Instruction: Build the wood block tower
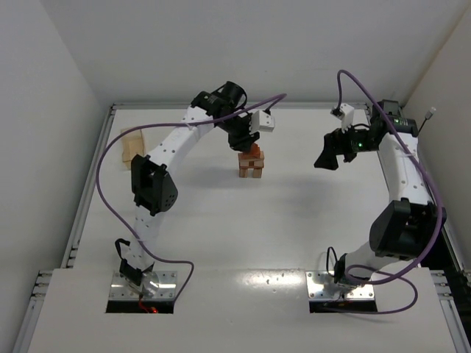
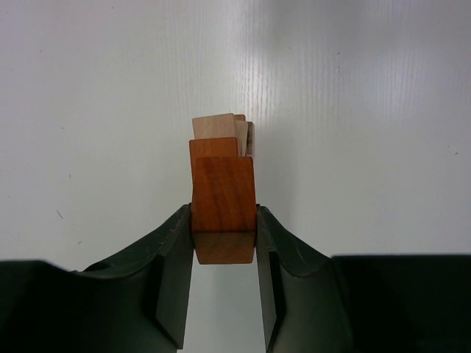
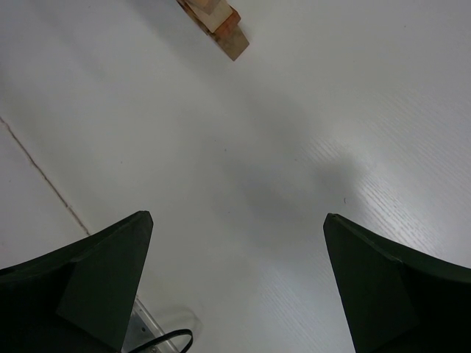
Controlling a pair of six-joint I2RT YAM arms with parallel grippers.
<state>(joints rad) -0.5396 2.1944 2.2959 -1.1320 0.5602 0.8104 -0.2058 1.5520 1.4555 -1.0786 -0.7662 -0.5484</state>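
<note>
The wood block tower (image 1: 250, 165) stands as a narrow stack of pale tan and reddish-brown blocks at the back middle of the table. My left gripper (image 1: 246, 144) is directly above it and is shut on a reddish-brown block (image 2: 224, 202) at the tower's top. The left wrist view shows the lower blocks (image 2: 217, 126) lined up behind it. I cannot tell whether the held block rests on the stack. My right gripper (image 1: 328, 157) hangs open and empty to the tower's right. The right wrist view shows its fingers wide apart (image 3: 237, 220), with the tower (image 3: 218, 22) far off.
A larger pale tan wooden box (image 1: 131, 145) lies at the back left, near the table's left rail. White walls close the table at the back and both sides. Purple cables loop over both arms.
</note>
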